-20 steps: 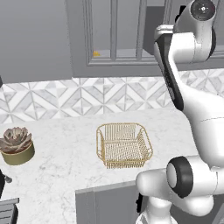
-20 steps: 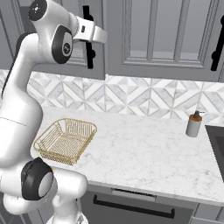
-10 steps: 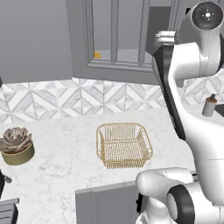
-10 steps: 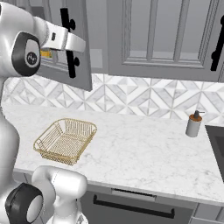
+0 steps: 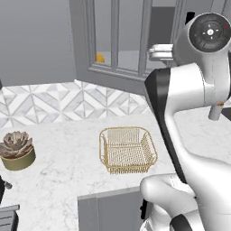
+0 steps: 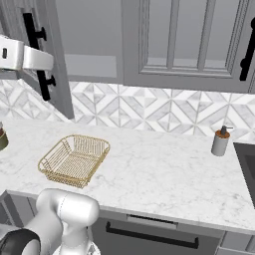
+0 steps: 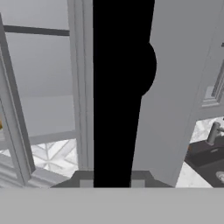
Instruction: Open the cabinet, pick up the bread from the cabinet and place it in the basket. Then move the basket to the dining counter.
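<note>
The cabinet's glass-paned door [image 5: 118, 41] stands partly open over the counter. Its long black handle [image 6: 39, 56] lies between the fingers of my gripper [image 6: 46, 64], which is shut on it. In the hand view the handle [image 7: 118, 87] runs up the middle, with my gripper [image 7: 112, 179] close around it at the bottom. The bread [image 5: 100, 57], a small golden bun, sits on the cabinet shelf behind the door. The gold wire basket [image 5: 128, 149] [image 6: 74, 159] rests on the marble counter below, with nothing in it. The dining counter is out of view.
A potted succulent [image 5: 17, 150] stands at the counter's left. A soap dispenser [image 6: 219, 142] stands at the right by a sink [image 6: 246, 167]. A second grey cabinet [image 6: 189, 40] with a black handle hangs shut to the right. My arm [image 5: 189, 103] rises right of the basket.
The cabinet door has swung from nearly shut to partly open, with my gripper on its handle. The arm has moved with it, away from the cabinet front. The basket has not moved.
</note>
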